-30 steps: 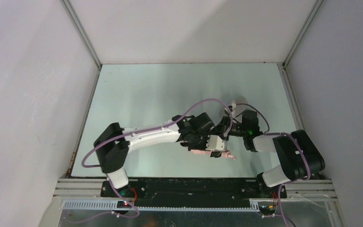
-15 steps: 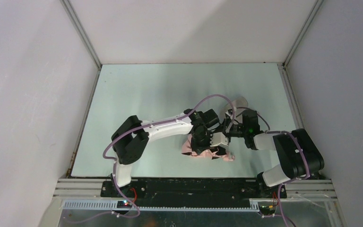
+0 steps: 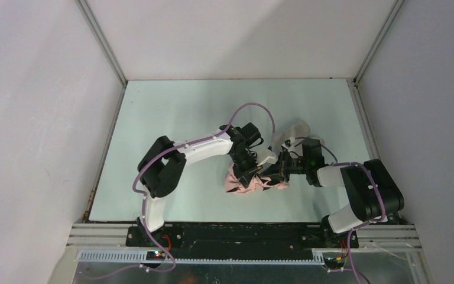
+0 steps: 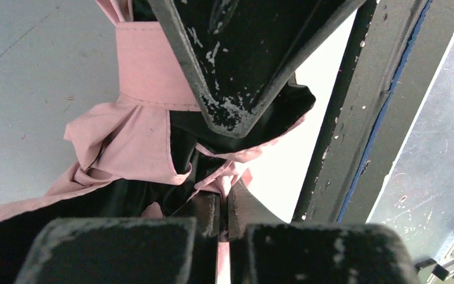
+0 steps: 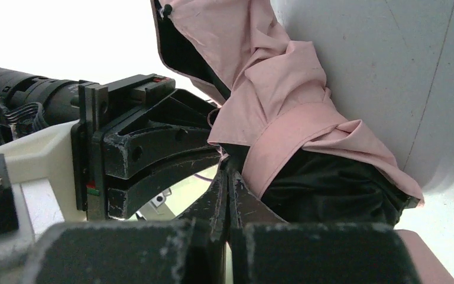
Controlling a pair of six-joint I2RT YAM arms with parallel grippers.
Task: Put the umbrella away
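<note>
The umbrella [image 3: 240, 180] is a crumpled bundle of salmon-pink fabric with a dark lining, lying on the pale table under the tips of both grippers. My left gripper [image 3: 255, 173] is shut on a thin fold of its fabric [image 4: 239, 177]. A pink strap band [image 4: 148, 65] wraps the bundle. My right gripper [image 3: 276, 173] faces the left one, tip to tip, and is shut with its tips [image 5: 227, 168] nipping the edge of the fabric beside the band [image 5: 284, 148]. The shaft and handle are hidden.
A pale grey-lilac oblong case [image 3: 297, 128] lies on the table just behind the right wrist. The table [image 3: 177, 112] is walled on three sides. A metal rail [image 3: 242, 228] runs along the near edge by the arm bases.
The left arm turned its gripper and lowered it a little. The pink bundle, mostly hidden under the grippers a second ago, now shows more fully under their tips.
</note>
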